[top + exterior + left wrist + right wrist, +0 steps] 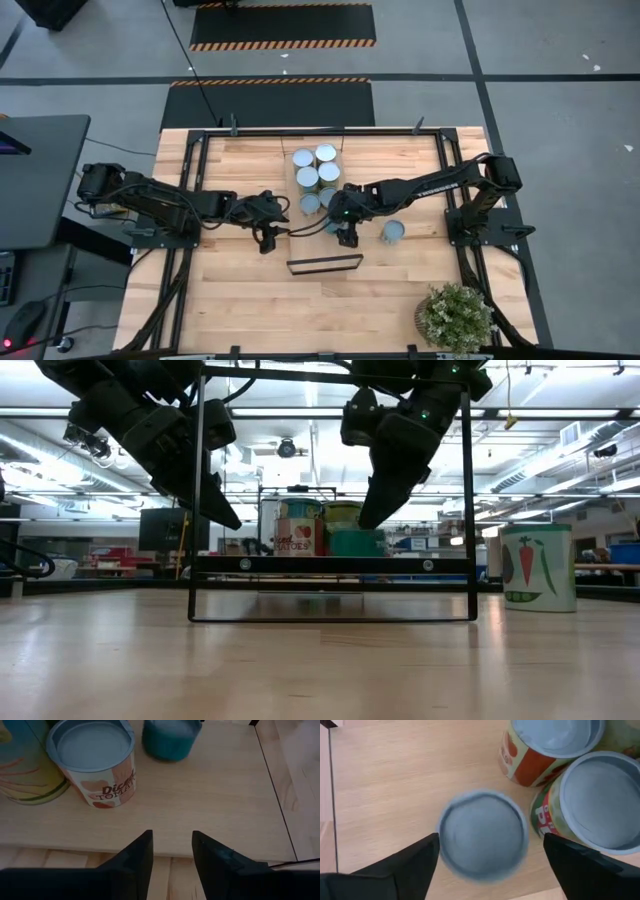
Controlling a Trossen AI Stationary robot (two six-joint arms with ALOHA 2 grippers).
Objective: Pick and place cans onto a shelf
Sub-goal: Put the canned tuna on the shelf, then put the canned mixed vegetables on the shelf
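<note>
The shelf (322,245) is a narrow light-wood board with a black bar frame (323,264) at its near end. Several cans (316,175) with pale-blue tops stand on it. My right gripper (491,839) is wide open just above the nearest can (483,836), a teal one (356,542), with one finger on either side and not touching it. My left gripper (172,851) is open and empty, hovering at the shelf's left edge, facing a tomato can (95,762). One more can (393,232), with peas on its label, stands on the tabletop to the right (537,566).
The black frame (330,565) holds the shelf a little above the planked tabletop (250,300). A potted plant (457,317) stands at the near right corner. Bare board lies between the teal can and the shelf's near end (220,805).
</note>
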